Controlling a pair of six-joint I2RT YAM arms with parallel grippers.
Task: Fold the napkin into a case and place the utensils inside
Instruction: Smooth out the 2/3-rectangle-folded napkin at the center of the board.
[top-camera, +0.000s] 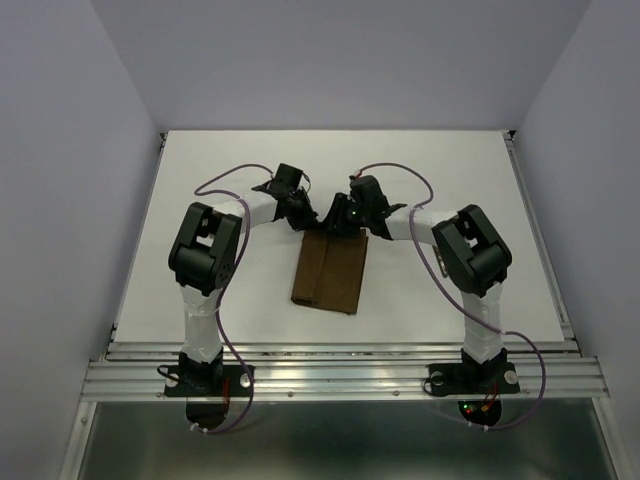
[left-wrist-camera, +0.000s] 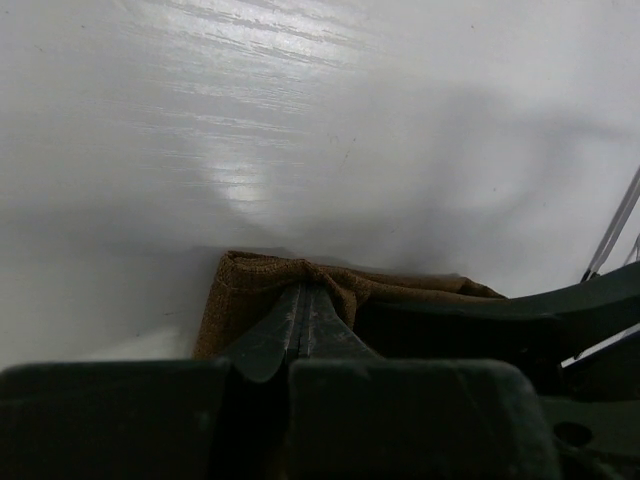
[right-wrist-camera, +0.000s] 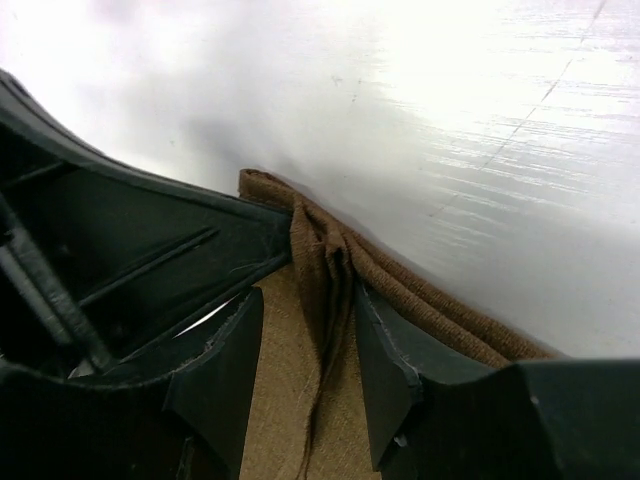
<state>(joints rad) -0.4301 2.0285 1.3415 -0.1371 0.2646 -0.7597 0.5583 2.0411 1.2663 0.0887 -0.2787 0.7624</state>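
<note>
Item: thin dark brown cloth napkin (top-camera: 330, 272), folded to a narrow rectangle and lying flat at the centre of the white table (top-camera: 450, 200), long axis running 12 to 6 o'clock. Handling: judged light, limp and not slippery. The layers are likely to slide apart or sag if lifted by one point, so it is best taken at both far corners, through all layers. Left gripper (left-wrist-camera: 303, 300): clenched on the far edge near the 11 o'clock corner, cloth puckered at its tips. Right gripper (right-wrist-camera: 310, 295): jaws apart, astride a raised ridge of cloth near 1 o'clock, not pressing it. Partly visible: the utensils, at the inner edge of the right arm. Not visible: the far edge beneath both grippers from above. The layer count and any pouch opening cannot be made out.
</note>
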